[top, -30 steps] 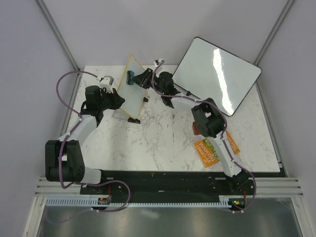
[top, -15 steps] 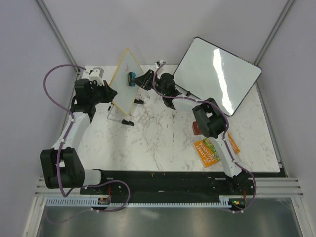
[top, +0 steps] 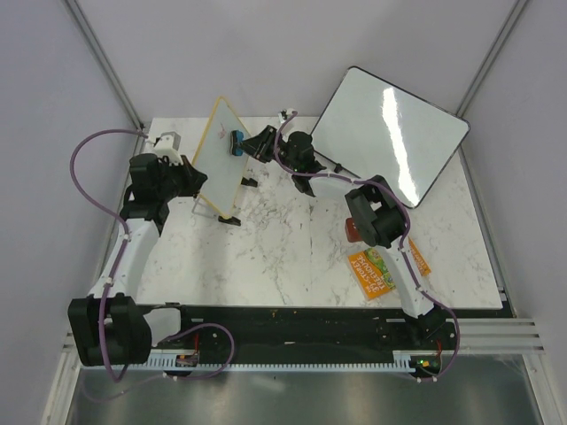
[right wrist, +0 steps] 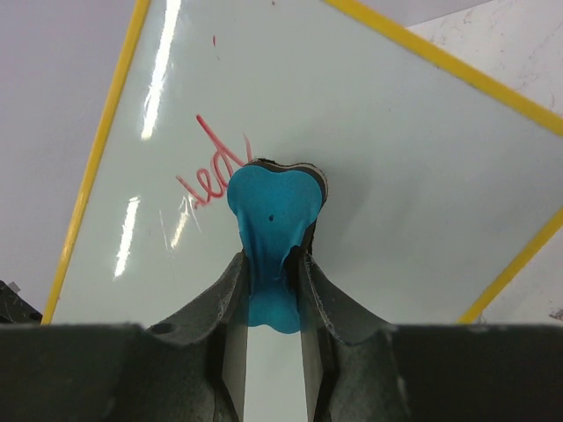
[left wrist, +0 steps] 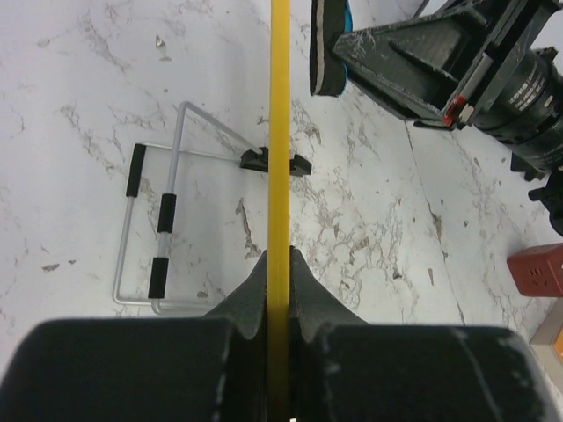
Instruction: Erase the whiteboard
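Barely started: left tool (left wrist: 280,264) clamps the whiteboard (right wrist: 396,158) edge, right tool (right wrist: 268,259) grips the eraser (right wrist: 271,202), red scribble (right wrist: 211,163) not wiped yet.

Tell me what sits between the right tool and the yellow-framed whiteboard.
Only a blue eraser, held in the right tool, pad toward the whiteboard near red marks; right wrist view shows it.

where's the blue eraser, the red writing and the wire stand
blue eraser (right wrist: 268,204): right wrist view, its wide blue head
red writing (right wrist: 209,151): right wrist view, middle stroke
wire stand (left wrist: 165,211): left wrist view, black sleeve on its middle rod
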`<state>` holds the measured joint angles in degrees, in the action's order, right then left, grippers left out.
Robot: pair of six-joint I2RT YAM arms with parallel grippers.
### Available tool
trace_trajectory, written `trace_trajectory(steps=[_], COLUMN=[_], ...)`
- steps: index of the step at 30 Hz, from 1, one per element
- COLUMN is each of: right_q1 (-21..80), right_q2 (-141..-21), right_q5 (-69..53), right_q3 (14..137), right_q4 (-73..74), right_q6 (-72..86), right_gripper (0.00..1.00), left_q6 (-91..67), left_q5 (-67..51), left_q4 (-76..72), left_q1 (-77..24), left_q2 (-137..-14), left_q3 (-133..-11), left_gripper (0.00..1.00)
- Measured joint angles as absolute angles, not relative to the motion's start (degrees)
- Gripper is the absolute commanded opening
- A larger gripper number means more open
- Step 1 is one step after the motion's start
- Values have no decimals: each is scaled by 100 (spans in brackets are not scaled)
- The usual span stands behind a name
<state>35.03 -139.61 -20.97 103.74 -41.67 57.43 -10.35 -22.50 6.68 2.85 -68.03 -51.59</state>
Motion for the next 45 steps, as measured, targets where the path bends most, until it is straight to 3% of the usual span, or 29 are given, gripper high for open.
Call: trace_trajectory(steps=[18,45], right_q1=[3496,3459], right_q2=[-13961,-13961], right_q5=[-2228,-2338], right_q3=[10374,10451], right_q4=[-4163,-4139], right_q6=[5782,5896], right_gripper=[0,0], left_q6=[-681,-578], left_q5=[-1802,-2392], left_q4=[1188,1284], left_q1=[353,318], left_q2=[-5747,-6060], left_q3=[-4497,-4423], left_gripper=[2,2])
